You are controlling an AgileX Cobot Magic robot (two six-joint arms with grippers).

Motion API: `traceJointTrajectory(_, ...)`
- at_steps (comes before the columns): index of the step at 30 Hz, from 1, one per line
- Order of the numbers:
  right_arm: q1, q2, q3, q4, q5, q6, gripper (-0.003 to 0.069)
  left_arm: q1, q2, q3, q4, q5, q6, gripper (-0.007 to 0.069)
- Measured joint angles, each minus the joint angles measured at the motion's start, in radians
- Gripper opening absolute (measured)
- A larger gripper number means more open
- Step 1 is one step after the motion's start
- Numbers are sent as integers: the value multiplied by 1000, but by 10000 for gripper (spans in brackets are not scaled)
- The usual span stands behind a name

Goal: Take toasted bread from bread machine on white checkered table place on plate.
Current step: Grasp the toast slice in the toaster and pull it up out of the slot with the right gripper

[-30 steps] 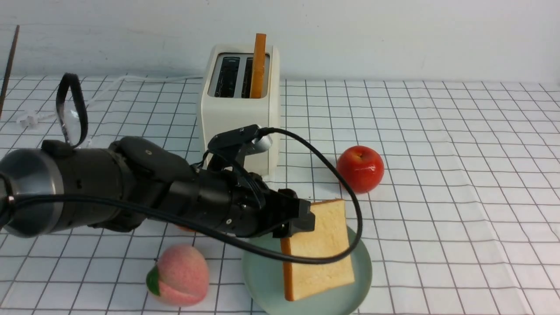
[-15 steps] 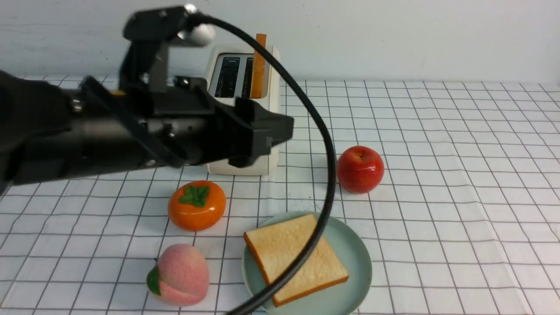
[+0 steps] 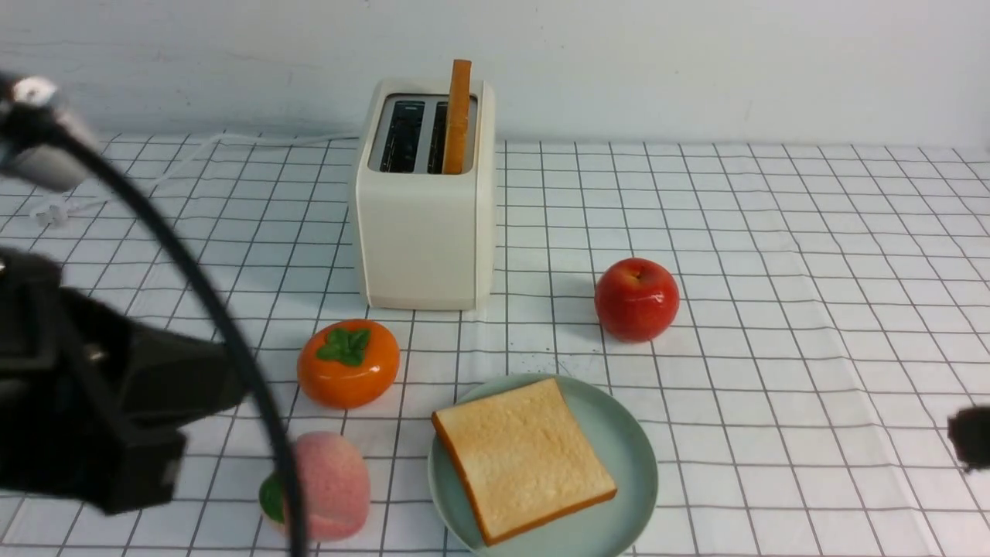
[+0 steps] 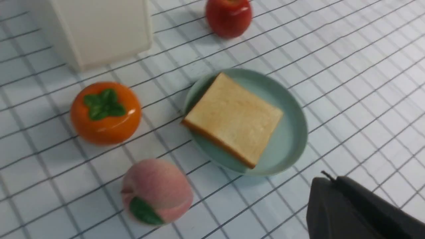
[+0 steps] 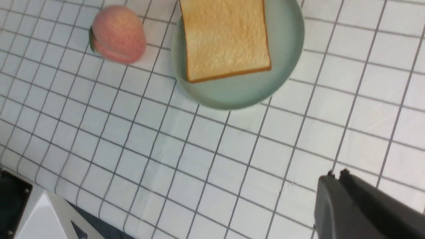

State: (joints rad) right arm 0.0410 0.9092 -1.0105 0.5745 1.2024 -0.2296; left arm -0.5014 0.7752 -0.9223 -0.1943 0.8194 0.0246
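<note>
One slice of toasted bread [image 3: 522, 458] lies flat on the mint-green plate [image 3: 636, 456] near the front of the white checkered table [image 3: 773, 255]. A second slice [image 3: 458, 116] stands upright in the right slot of the cream bread machine [image 3: 421, 232]; its left slot is empty. My left gripper [image 4: 333, 178] is shut and empty, held above the table beside the plate [image 4: 289, 132] and its slice [image 4: 232, 119]. My left arm [image 3: 93, 418] is a blurred dark mass at the lower left. My right gripper [image 5: 337, 172] is shut and empty, apart from the plate [image 5: 232, 93]. It barely shows at the front view's right edge [image 3: 971, 449].
A red apple [image 3: 636, 299] sits right of the bread machine. An orange persimmon [image 3: 348, 363] and a pink peach [image 3: 332, 483] sit left of the plate. The white cord [image 3: 193, 147] runs along the back left. The table's front edge [image 5: 59, 199] is close.
My left gripper let go of the slice, which now lies flat on the plate. The left arm rose, then drew back to the lower left. My right gripper has come into view at the right edge.
</note>
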Motion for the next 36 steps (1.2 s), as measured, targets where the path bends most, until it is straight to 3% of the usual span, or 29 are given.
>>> traceJointTrajectory(4, 37, 133, -122, 70, -43, -33, 18, 0, -152, 66, 97, 8, -113, -13)
traceJointTrajectory(9, 237, 320, -301, 70, -177, -45, 20, 0, -286, 145, 107, 10, -148, -13)
traceJointTrajectory(12, 414, 517, -484, -19, -338, -46, 24, 0, -339, 179, 107, 12, -170, -13)
traceJointTrajectory(16, 515, 701, -633, -144, -503, -41, 59, 0, -345, 188, 107, 14, -170, -13)
traceJointTrajectory(21, 542, 901, -802, -246, -624, 64, 188, 0, -345, 193, 107, 16, -170, -13)
traceJointTrajectory(24, 536, 1067, -945, -312, -672, 183, 347, 0, -345, 193, 104, 14, -170, -13)
traceJointTrajectory(28, 527, 1218, -1091, -391, -714, 243, 473, 0, -345, 193, 90, 8, -170, -13)
traceJointTrajectory(34, 510, 1349, -1211, -493, -718, 312, 490, 0, -345, 193, 78, 8, -170, -13)
traceJointTrajectory(36, 503, 1385, -1228, -524, -719, 338, 451, 0, -345, 193, 77, 8, -170, -13)
